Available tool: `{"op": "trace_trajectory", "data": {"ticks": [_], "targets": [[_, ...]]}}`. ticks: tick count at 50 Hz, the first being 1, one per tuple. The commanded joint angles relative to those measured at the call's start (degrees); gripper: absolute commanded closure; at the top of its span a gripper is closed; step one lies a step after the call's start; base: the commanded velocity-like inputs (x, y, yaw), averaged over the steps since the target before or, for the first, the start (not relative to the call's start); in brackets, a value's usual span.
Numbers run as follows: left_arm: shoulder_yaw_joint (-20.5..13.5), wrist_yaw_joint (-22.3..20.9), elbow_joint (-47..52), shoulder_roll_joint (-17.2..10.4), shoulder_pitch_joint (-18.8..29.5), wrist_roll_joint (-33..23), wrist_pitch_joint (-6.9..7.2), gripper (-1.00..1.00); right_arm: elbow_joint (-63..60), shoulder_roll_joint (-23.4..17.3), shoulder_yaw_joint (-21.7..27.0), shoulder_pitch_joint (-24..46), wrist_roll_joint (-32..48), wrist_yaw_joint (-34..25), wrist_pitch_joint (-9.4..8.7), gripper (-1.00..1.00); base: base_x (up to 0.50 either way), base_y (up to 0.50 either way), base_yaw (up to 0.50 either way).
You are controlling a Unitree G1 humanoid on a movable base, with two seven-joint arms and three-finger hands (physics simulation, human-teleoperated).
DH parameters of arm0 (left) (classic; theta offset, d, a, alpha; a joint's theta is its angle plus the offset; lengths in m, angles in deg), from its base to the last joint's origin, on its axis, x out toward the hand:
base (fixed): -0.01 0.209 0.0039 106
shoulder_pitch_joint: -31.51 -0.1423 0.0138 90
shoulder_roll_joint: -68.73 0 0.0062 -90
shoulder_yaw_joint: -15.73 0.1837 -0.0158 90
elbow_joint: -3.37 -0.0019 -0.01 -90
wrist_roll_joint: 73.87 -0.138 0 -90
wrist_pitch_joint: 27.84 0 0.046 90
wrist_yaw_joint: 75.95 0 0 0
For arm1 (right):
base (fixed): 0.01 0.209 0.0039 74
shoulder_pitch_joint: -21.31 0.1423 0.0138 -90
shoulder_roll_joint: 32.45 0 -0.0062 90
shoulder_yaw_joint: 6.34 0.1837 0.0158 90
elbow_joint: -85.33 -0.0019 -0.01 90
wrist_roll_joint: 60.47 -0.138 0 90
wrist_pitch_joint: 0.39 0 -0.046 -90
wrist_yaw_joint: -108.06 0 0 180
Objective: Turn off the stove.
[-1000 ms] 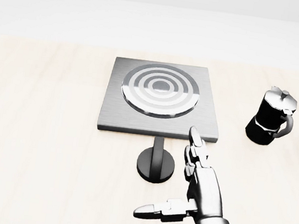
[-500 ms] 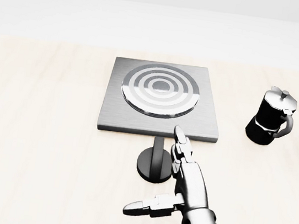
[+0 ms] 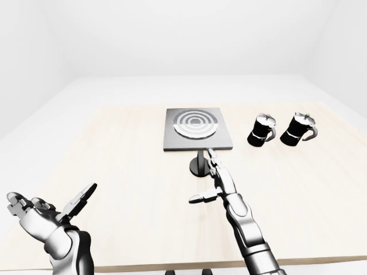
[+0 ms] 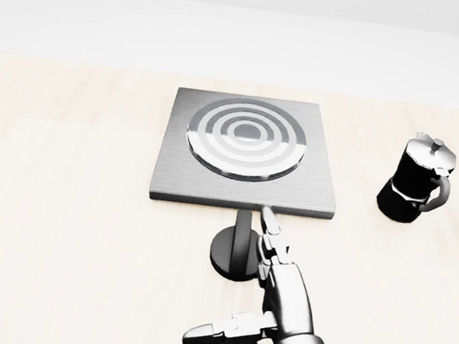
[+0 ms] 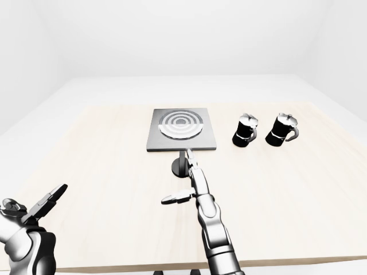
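A pale wooden table (image 3: 126, 166) stands in a plain white room, its light grain running across the whole top.

Near the middle of the table, toward the top of the head view, lies the stove (image 4: 248, 152): a flat square plate of brushed grey metal with a round burner (image 4: 247, 138) of concentric light and dark rings. Just below the plate's lower edge a dark round knob (image 4: 235, 254) rests on the wood, with a raised black bar handle across it that points toward the plate.

The right hand (image 4: 270, 280) reaches up from the bottom of the head view. Its fingers are spread and straight, gripping nothing; the long fingertips (image 4: 271, 223) lie over the right edge of the knob and point toward the plate's lower edge, while the thumb juts out to the left, apart from the knob. Whether the fingers actually touch the knob cannot be told.

To the right of the stove stand two black moka pots with silvery lids, the nearer moka pot (image 3: 262, 129) and the farther moka pot (image 3: 300, 129), side by side and well apart from the plate. Their lids are down, so their contents are hidden.

At the lower left of the left-eye view, the left hand (image 3: 46, 212) hovers beside the table edge, fingers splayed and empty.
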Motion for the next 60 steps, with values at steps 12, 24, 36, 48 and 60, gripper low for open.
{"op": "trace_trajectory", "data": {"ticks": [12, 24, 36, 48, 60], "targets": [[0.08, 0.03, -0.54, -0.11, 0.16, 0.05, -0.27, -1.00, 4.81, 0.07, 0.00, -0.67, -0.41, -0.01, 3.82, -1.00, 0.00, 0.00, 0.00], [0.18, 0.16, -0.07, -0.19, -0.01, 0.22, 0.08, -1.00, 4.99, 0.30, -0.24, -0.52, -0.13, -0.10, 3.73, -1.00, 0.00, 0.00, 0.00], [0.10, 0.05, -0.58, -0.23, 0.25, 0.12, -0.15, -1.00, 8.40, 0.98, -1.24, 0.12, 1.31, 0.04, 4.89, -1.00, 0.00, 0.00, 0.00], [0.17, 0.23, -0.61, -0.27, 0.29, 0.11, -0.08, -1.00, 12.20, 2.45, -3.40, 1.48, 5.41, 0.93, 5.59, -1.00, 0.00, 0.00, 0.00], [0.16, 0.04, -0.82, -0.26, 0.33, 0.20, -0.25, -1.00, 18.35, 4.12, -3.28, 7.68, 8.19, 1.89, 4.97, -1.00, 0.00, 0.00, 0.00]]}}
